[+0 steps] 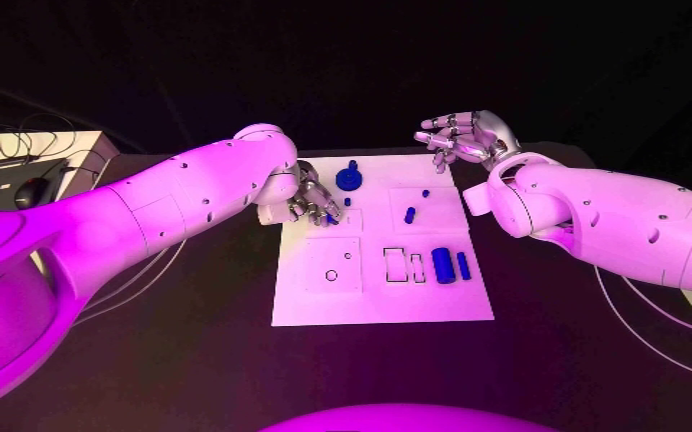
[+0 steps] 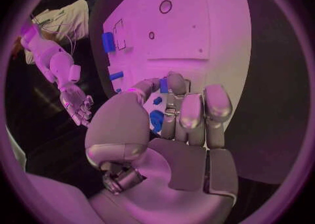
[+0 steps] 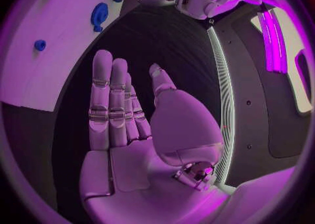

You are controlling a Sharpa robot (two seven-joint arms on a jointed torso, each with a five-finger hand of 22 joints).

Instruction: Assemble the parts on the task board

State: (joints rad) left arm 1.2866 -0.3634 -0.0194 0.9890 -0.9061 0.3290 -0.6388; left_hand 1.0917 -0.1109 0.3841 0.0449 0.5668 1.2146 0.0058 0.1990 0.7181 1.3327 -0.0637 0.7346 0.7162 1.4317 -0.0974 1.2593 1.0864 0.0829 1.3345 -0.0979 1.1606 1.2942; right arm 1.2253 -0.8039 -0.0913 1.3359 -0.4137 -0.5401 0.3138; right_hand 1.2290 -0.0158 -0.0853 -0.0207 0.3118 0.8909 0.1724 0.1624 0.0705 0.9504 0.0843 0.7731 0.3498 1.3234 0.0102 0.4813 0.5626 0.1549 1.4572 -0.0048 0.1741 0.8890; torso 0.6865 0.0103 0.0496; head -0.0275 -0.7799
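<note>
Looking down, we see our left hand (image 1: 309, 201) with fingers curled over the task board's (image 1: 378, 297) left edge, though whether they pinch a small blue part (image 1: 348, 202) we cannot tell, while our right hand (image 1: 464, 138) hovers spread and empty beyond the board's far right corner

The left robot hand (image 1: 309, 200) covers the task board's (image 1: 379, 302) far-left corner, and whether its fingertips (image 1: 329, 218) pinch the small blue part (image 1: 346, 202) beside them is too small to tell. In the right wrist view the board (image 3: 46, 71) is cut off at the rim. The left arm (image 1: 159, 214) hides the counter (image 1: 202, 352) beneath it.
</note>
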